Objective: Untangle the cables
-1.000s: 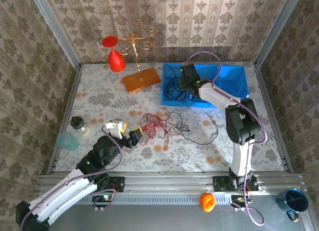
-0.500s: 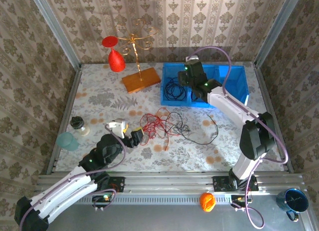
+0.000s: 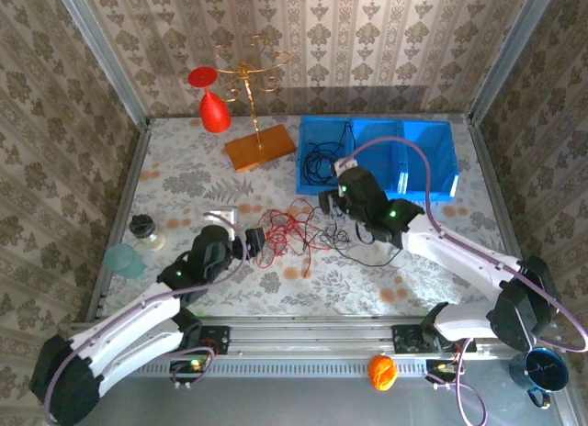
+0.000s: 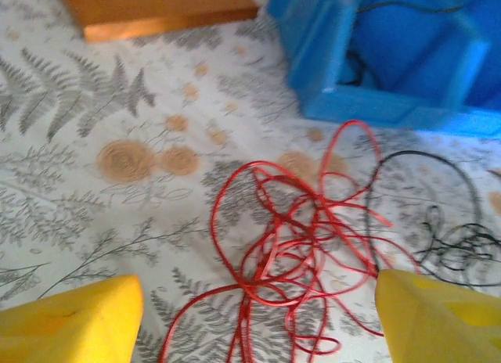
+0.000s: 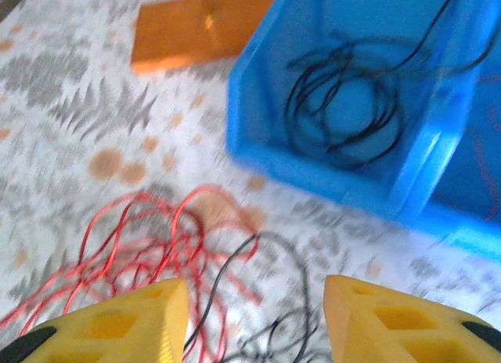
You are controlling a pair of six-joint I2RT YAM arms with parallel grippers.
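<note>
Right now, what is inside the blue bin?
A loose black cable coil lies in the left compartment of the bin. The middle compartment has a thin red cable in it and the right one looks bare, though the arm's hose crosses over them and hides a strip of floor.

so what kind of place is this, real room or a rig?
Likely a staged lab test cell: wallpapered panels in metal framing, a patterned table, an aluminium rail along its near edge.

Right fingers (image 5: pixel 117 324): you've brought them back from the blue bin (image 3: pixel 427 160); they've spread wider and now sit above the cables (image 3: pixel 289 229).
Left fingers (image 4: pixel 70 316): you've edged them nearer the cables.
</note>
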